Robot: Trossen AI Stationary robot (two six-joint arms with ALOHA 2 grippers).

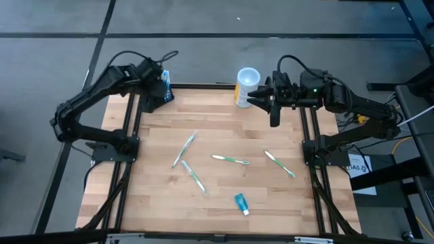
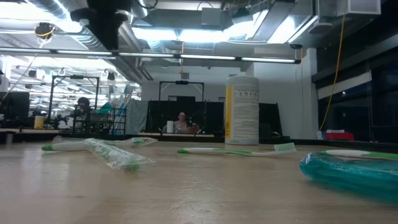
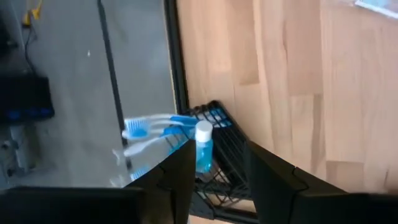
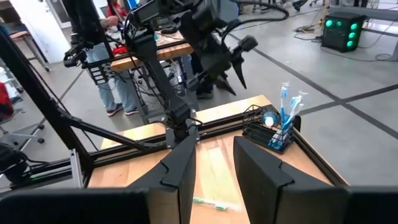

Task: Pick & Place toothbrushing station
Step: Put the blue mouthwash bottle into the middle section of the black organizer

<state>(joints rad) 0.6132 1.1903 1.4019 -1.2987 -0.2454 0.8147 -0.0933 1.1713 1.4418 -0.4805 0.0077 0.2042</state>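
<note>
Teal tube (image 2: 351, 173) lying nearest the low camera. Toothbrushing station (image 1: 165, 92), a black wire rack, sitting at far-left table corner; probably light, rigid, top-heavy with brushes. Left gripper (image 3: 214, 180) hovering there, part-open, empty. Right gripper (image 1: 261, 95) waiting part-open, holding nothing. Grasping the rim seems best.

Our left gripper (image 1: 165, 87) — at the table's far left corner, fingers (image 3: 177, 180) parted, nothing between them. Our right gripper (image 1: 260, 95) — raised near the far edge, right of centre, fingers (image 4: 186, 163) likewise apart and empty.
</note>
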